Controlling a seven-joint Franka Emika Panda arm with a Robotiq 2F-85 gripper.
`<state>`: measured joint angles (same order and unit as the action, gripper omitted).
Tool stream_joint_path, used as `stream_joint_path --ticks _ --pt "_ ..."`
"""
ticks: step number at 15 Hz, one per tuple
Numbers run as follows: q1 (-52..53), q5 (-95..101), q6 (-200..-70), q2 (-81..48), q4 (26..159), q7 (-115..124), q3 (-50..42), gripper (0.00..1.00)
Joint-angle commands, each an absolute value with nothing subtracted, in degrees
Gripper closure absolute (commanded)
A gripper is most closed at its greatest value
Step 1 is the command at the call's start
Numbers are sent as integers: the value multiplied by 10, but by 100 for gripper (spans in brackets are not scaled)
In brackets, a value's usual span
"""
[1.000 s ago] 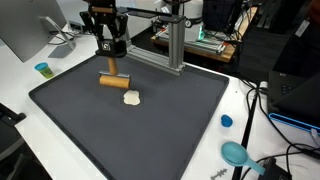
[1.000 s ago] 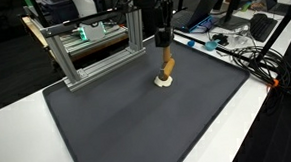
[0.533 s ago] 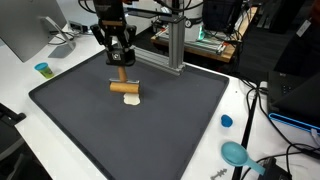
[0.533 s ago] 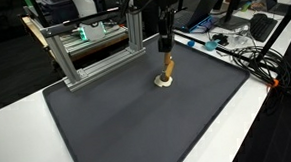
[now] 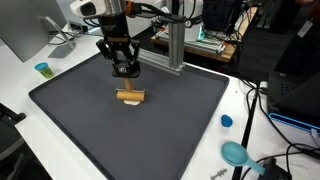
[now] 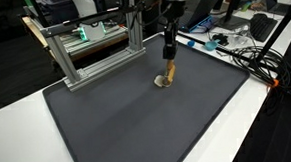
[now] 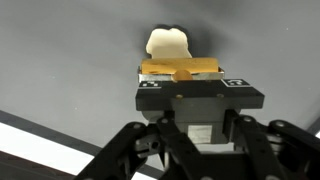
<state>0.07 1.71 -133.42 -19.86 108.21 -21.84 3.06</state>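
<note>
One tool: my tool [image 5: 125, 70] is partly closed around the top end of a wooden piece [image 5: 130, 97], with the jaws pointing down at the mat.
Wooden piece: looks T-shaped to me, a stem going up into the jaws and a short crossbar at the bottom. In an exterior view the stem [image 6: 167, 66] leans a bit off upright.
Cream lump: a small cream lump [image 7: 168, 42] sits right at the crossbar's edge in the wrist view. In an exterior view the lump [image 6: 161, 83] is at the foot of the stem. They look like they're touching, but I can't tell how hard it's pressed.
Mat: big dark mat [image 5: 80, 120]. The lump and crossbar are near its middle, towards the far side.
Frame: metal frame [image 5: 175, 45] standing at the mat's far edge, just behind the tool.
Surface: white surface [image 5: 15, 95] under the mat.
Odds and ends: blue cap [image 5: 226, 121] and teal scoop [image 5: 235, 153] off one side of the mat, small cup [image 5: 42, 69] off the opposite corner, cables [image 6: 246, 58] at the edge. All are well apart from the tool.
</note>
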Motion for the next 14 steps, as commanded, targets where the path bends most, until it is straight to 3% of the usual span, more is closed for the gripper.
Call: stream_joint_path --ticks 1,14 --pt "11 44 -1297 -255 1014 -184 28 78" --pt "21 89 -1226 -297 968 -120 4 78"
